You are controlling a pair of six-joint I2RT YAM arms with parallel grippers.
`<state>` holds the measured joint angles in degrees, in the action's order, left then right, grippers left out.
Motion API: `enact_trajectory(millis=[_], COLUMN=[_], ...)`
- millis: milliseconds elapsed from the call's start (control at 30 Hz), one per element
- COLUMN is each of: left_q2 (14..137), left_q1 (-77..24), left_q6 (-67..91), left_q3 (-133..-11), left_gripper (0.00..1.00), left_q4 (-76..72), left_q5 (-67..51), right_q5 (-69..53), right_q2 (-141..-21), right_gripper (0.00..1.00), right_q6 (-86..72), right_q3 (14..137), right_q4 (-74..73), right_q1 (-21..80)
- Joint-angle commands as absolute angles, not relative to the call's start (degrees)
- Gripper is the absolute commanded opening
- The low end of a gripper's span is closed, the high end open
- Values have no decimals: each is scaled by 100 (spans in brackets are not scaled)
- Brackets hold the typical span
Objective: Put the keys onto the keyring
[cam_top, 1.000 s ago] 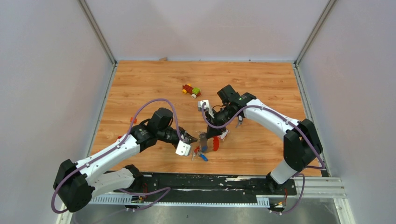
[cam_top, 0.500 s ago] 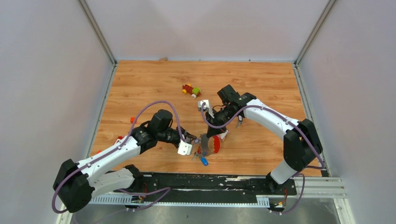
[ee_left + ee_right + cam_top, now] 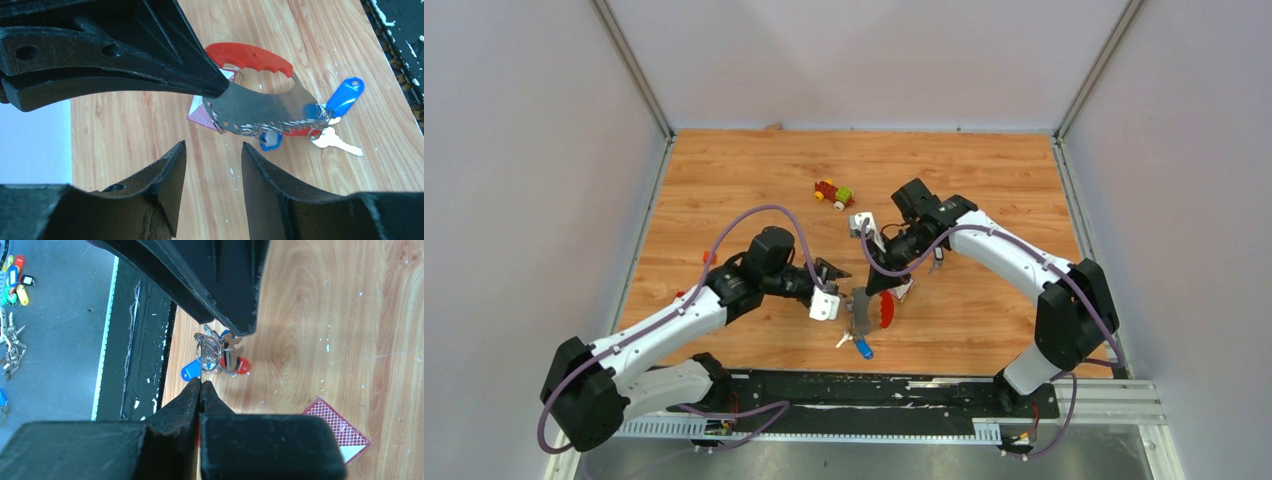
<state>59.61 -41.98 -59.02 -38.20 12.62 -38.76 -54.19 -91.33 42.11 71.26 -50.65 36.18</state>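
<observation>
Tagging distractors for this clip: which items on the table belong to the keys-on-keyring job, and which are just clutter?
Job:
- keys
- keyring, blue and red fobs

Clutter:
- toy car
- red chequered packet

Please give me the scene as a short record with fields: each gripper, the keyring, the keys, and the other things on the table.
left gripper: open, empty, beside the keyring
right gripper: shut on the keyring
keyring: held by the tip of its grey crescent
keys: bunched at the keyring's far end
other: toy car, pink packet
</observation>
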Motion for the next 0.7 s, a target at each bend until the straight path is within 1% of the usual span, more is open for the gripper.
enact_trajectory(millis=[0, 100, 233, 367, 533, 667], left_q2=[6135, 6291, 6613, 6684, 6782, 6833], left_q1=[-4188, -4184, -4186, -4184, -4184, -4184], left_q6=[-5869, -5684, -5640, -5651, -5664, -5651], left_q3=[-4295, -4483, -4820, -4764, -4754, -4761], left_gripper=[53, 52, 45, 40, 25, 19], left_q4=[1328, 1216, 1541, 1585, 1598, 1505], left_q5=[-4237, -4458, -4719, -4922, -4973, -5000], right_q5=[-5904, -5893, -5876, -5865, -5871, -5879], right_q2=[-8825, -8853, -8849, -8829, -8833, -8829], right_gripper=[0, 0, 0, 0, 0, 0], right_q6=[4573, 4592, 4610, 4609, 4606, 4607], right_q3=[7457, 7478, 7508, 7480, 7471, 7462], right_q4=[-5320, -5345, -5377, -5350, -5353, -5353], right_q1=[3595, 3595, 3602, 3595, 3595, 3598])
